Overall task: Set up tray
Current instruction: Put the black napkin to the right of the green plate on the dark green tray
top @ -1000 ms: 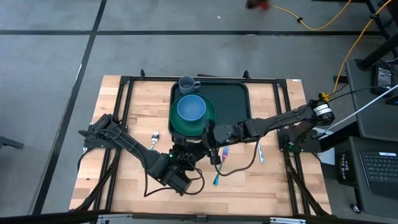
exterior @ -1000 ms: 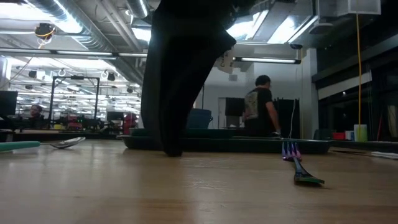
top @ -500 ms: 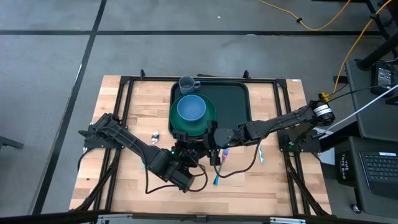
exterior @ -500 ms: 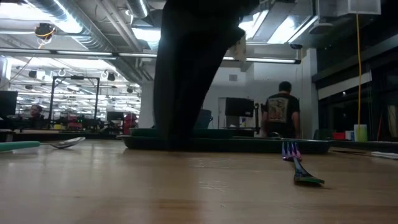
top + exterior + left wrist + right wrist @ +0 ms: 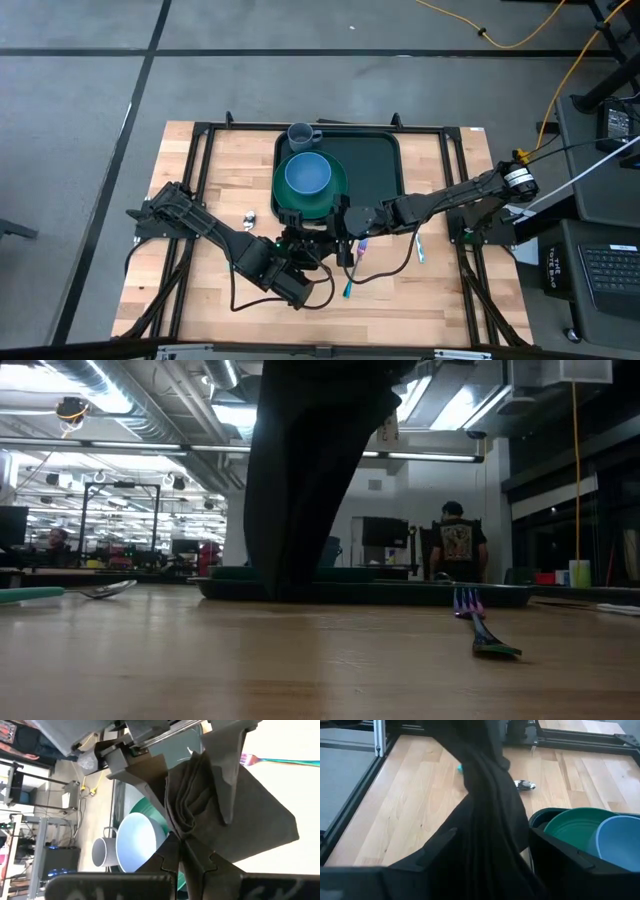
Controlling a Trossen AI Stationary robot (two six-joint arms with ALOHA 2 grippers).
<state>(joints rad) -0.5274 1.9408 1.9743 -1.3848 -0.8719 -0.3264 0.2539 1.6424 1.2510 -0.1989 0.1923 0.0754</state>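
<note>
- Napkin (image 5: 240,815), a dark cloth, hangs bunched between both claws just off the near edge of the tray (image 5: 370,160).
- The left claw (image 5: 184,842) has its fingers pressed together on a fold of the napkin.
- The right claw (image 5: 338,222) reaches in from the other side; the cloth drapes between its fingers (image 5: 560,855), though I cannot tell how they stand.
- The dark green tray sits at the far middle of the worktop (image 5: 200,180), flat.
- A green plate (image 5: 335,190) with a blue bowl (image 5: 308,174) on it overlaps the tray's near left corner; a grey mug (image 5: 302,134) stands at its far left corner.
- A fork (image 5: 478,622) lies on the wood right of the claws, a spoon (image 5: 250,217) on the left.
- A person (image 5: 458,550) stands in the room behind.
</note>
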